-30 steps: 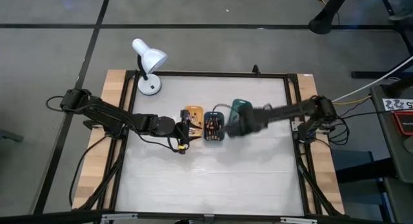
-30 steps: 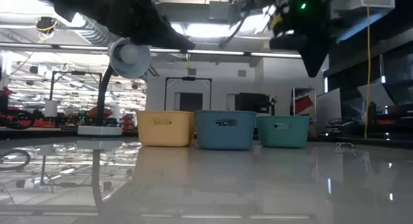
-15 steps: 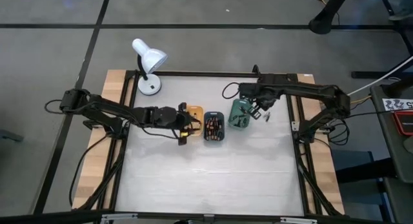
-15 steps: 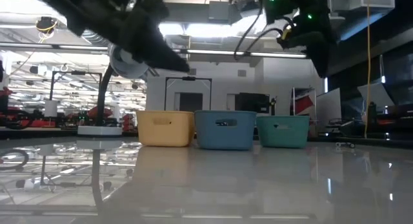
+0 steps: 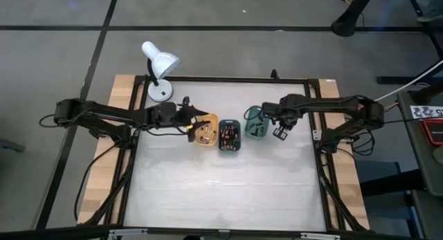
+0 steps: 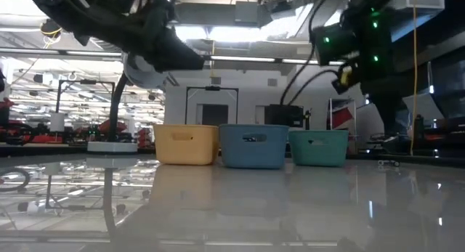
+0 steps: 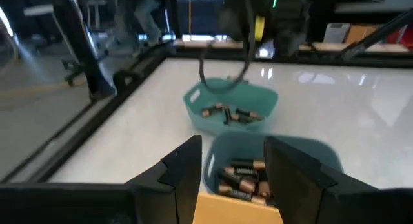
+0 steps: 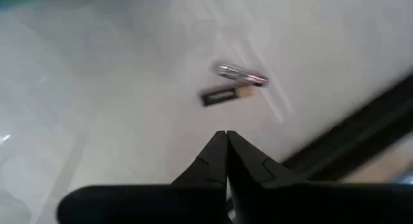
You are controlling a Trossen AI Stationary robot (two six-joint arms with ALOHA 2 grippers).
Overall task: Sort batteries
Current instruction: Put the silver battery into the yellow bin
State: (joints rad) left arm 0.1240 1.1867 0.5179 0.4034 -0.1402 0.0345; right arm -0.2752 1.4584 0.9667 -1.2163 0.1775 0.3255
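Three small trays stand in a row mid-table: orange [image 5: 205, 131], blue [image 5: 230, 137] and green [image 5: 255, 122]. All three hold batteries; those in the blue tray [image 7: 242, 175] and the green tray [image 7: 226, 113] show best in the left wrist view. Two loose batteries lie on the table, one silvery [image 8: 240, 74] and one dark [image 8: 224, 95]. My right gripper [image 5: 280, 129] hangs shut above the table just right of the green tray, pointing down, short of the loose batteries [image 8: 226, 137]. My left gripper [image 5: 199, 124] is open and empty over the orange tray's left end [image 7: 233, 175].
A white desk lamp [image 5: 159, 67] stands at the table's far left corner. A black frame rail [image 5: 315, 129] borders the table just right of my right gripper. The near half of the white tabletop [image 5: 228, 191] is bare.
My right gripper has shifted from over the green tray toward the table's right edge, just past that tray, sinking and rolling as it went, and has stayed shut. My left gripper has moved toward the far edge alongside the orange tray, still open.
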